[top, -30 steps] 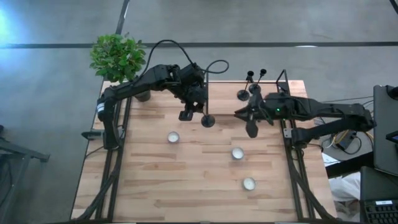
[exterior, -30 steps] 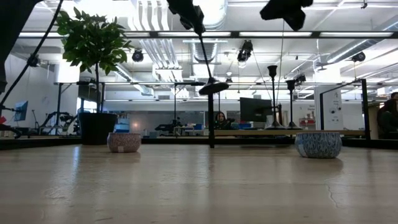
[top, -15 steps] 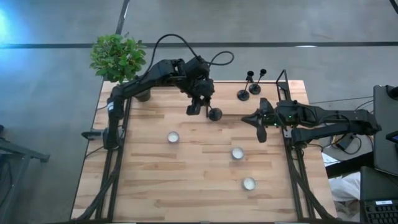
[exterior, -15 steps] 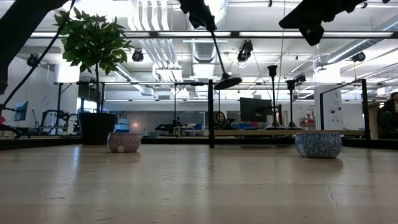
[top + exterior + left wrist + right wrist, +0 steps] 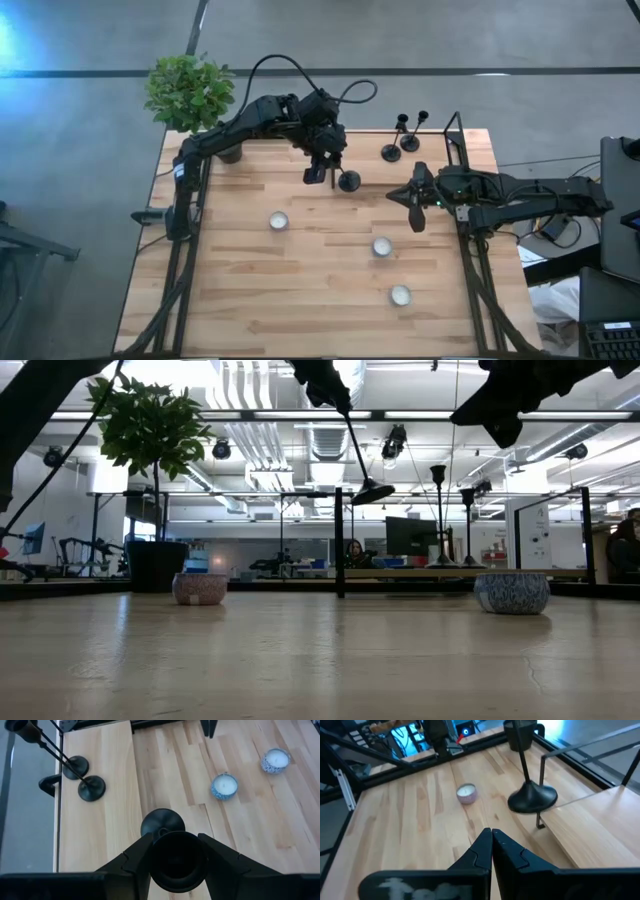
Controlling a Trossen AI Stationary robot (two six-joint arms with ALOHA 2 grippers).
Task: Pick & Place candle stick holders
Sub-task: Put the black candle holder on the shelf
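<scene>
Near candle cups: three small patterned cups, each holding a white candle, sit on the bare wood toward six o'clock of the table (image 5: pixel 250 300). One is at (image 5: pixel 400 295), one at (image 5: pixel 381 246), one at (image 5: pixel 278 220). All three are well apart.

Left gripper (image 5: pixel 322 165): closed on the cup end of one candlestick holder (image 5: pixel 347 181), seen clamped between the two fingers in the left wrist view. It hangs in the air, tilted, its round base clear of the wood in the low view.

What changed: over the last second the left arm carried that holder from mid-table toward twelve o'clock and a little toward three, nearer the other two. The base rides slightly higher than it did.

Meaning for the task: I judge this as mid-carry. The holder is lifted but not yet set down, so placement is still to come.

Right gripper (image 5: pixel 412 196): fingers pressed together on nothing. It has pulled back toward three o'clock and hovers above the wood, waiting.

Far holders: two candlestick holders (image 5: pixel 398 140) stand upright, side by side, near the one o'clock edge.

Plant pot (image 5: pixel 228 152): at the eleven o'clock corner, holding a leafy green plant (image 5: pixel 187 92).
</scene>
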